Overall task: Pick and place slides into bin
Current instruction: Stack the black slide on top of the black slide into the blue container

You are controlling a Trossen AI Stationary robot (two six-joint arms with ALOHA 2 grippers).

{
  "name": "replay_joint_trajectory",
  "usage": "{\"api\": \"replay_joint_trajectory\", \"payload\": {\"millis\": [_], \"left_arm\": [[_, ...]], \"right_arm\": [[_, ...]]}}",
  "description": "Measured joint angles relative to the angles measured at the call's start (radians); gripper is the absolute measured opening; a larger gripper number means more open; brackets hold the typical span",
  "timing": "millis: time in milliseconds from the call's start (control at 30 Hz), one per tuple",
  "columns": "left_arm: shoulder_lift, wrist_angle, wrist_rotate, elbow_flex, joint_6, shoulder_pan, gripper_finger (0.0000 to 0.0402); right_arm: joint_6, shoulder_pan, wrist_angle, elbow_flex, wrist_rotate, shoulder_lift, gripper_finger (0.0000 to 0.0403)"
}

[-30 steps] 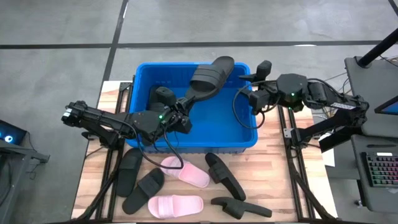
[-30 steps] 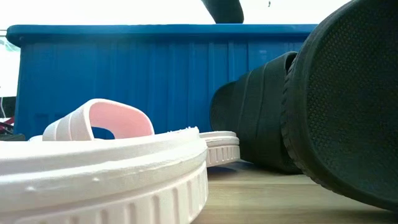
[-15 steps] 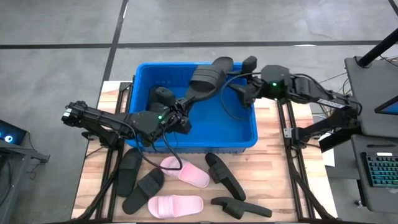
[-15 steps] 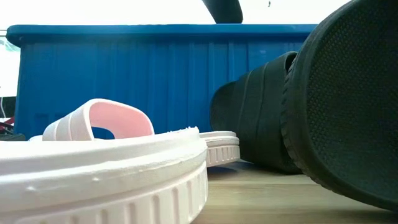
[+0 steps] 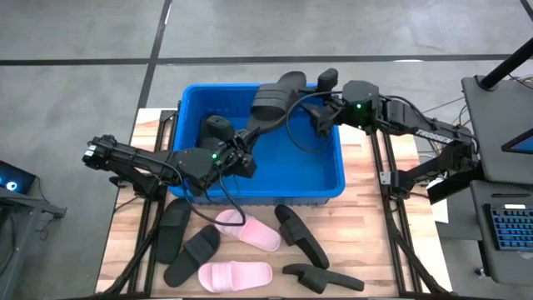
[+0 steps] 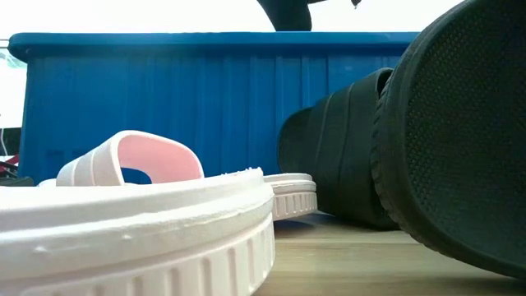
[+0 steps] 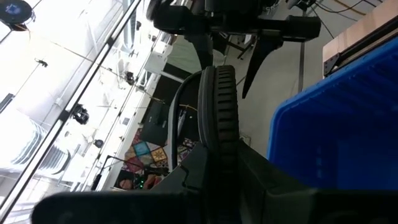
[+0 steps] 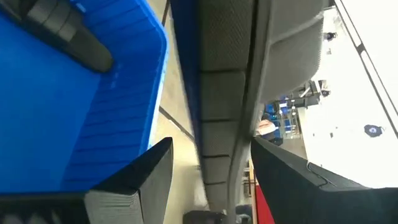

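My left gripper (image 5: 246,140) is shut on a black slide (image 5: 275,96) and holds it high over the blue bin (image 5: 329,179). My right gripper (image 5: 319,98) hovers open at the bin's far right. Its fingers stand on either side of the slide's free end (image 8: 224,93). I cannot tell whether they touch it. Several more black slides (image 5: 300,236) and two pale pink slides (image 5: 250,232) lie mostly soles down on the wooden table in front of the bin. The low view shows a pink slide (image 6: 131,164) and black slides (image 6: 345,164) before the bin's wall (image 6: 164,99). My left gripper pinches the black slide's near end (image 7: 214,158) between its two fingers, which come level from the table's near left and lie along the slide. The slide stands on edge and sticks out past the fingers toward the far right, clear of the bin.
The bin fills the far half of the table, and dark cables (image 5: 304,142) hang over it. The slides crowd the near strip of table. The arms' frames stand at the table's left and right edges. A keyboard (image 5: 510,229) lies off the table to the right.
My right gripper has moved toward the table's left, from beyond the bin's right rim to the free end of the held slide, rolling a little on the way. It has stayed open. My left gripper has kept the slide in place.
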Motion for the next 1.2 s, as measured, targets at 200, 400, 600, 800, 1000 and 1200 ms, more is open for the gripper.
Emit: {"api": "replay_joint_trajectory", "payload": {"millis": [200, 400, 600, 800, 1000, 1200], "left_arm": [[0.000, 0.005, 0.009, 0.000, 0.025, -0.002, 0.0027], [0.000, 0.016, 0.001, 0.001, 0.045, -0.002, 0.0027], [0.000, 0.016, 0.001, 0.004, 0.050, -0.001, 0.0027], [0.000, 0.016, 0.001, 0.004, 0.050, -0.001, 0.0027], [0.000, 0.017, 0.000, 0.004, 0.049, -0.001, 0.0027], [0.000, 0.017, -0.002, 0.004, 0.047, -0.001, 0.0031]], "right_arm": [[0.022, -0.002, 0.047, 0.000, -0.004, -0.014, 0.0208], [-0.007, -0.006, 0.042, 0.000, -0.007, -0.002, 0.0208], [-0.008, -0.007, 0.043, 0.002, -0.007, 0.003, 0.0207], [-0.004, -0.007, 0.043, 0.002, -0.003, 0.001, 0.0205], [0.024, -0.007, 0.041, 0.002, 0.001, 0.002, 0.0154], [0.023, -0.007, 0.041, 0.002, 0.001, 0.002, 0.0079]]}}
